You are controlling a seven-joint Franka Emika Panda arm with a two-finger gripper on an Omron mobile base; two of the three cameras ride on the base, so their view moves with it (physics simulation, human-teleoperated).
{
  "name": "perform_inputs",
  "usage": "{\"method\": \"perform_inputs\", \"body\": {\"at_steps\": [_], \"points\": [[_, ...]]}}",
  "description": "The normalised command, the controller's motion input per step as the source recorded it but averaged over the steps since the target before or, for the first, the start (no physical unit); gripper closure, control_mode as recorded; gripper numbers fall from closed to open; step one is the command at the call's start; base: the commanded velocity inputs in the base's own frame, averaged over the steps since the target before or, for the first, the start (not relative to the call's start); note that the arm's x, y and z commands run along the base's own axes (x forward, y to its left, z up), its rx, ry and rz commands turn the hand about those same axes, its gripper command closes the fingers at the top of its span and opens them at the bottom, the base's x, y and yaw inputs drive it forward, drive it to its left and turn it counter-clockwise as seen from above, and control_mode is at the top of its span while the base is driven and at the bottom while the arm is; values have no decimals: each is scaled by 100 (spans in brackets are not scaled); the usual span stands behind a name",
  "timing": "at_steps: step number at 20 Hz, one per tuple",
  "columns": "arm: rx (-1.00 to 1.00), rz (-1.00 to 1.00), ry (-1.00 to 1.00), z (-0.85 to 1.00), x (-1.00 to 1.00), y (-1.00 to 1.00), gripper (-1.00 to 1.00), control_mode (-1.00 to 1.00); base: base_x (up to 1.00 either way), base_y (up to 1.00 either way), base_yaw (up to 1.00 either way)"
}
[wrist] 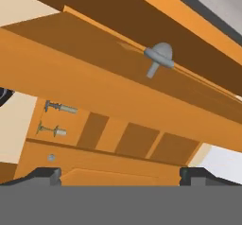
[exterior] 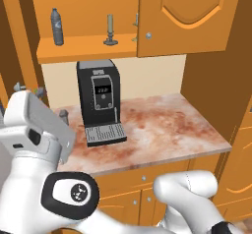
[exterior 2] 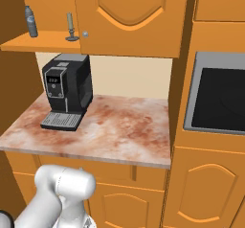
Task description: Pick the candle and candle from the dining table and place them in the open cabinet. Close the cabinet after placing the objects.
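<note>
The olive candle (exterior: 110, 29) stands upright on the cabinet shelf (exterior: 83, 47), at 3 o'clock from the bottle (exterior: 57, 26); a second candle (exterior: 135, 25) peeks past the closed door's edge (exterior: 142, 19). Both look light, top-heavy, easily toppled. The pincer (wrist: 118, 174) is released, gripping nothing, facing a door knob (wrist: 159, 57), the likely stiff, small handhold for swinging the open door shut.

I am finding no readable text anywhere; the coffee machine (exterior: 100, 99) on the worktop (exterior: 167, 130) is showing a small lit display, but its marks are blurring too much for me to read; the bottle (exterior: 57, 27) is showing no legible label.
</note>
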Motion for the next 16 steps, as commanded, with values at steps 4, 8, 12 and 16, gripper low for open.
{"method": "perform_inputs", "body": {"at_steps": [4,8,12,16], "points": [[5,0,6,0,-4,-21,-100,-100,0,0,0],[-6,10,-15,-1,-83,38,-100,-100,0,0,0],[0,12,-3,-5,-50,32,-100,-100,0,0,0],[4,4,0,0,1,5,-100,-100,0,0,0]]}}
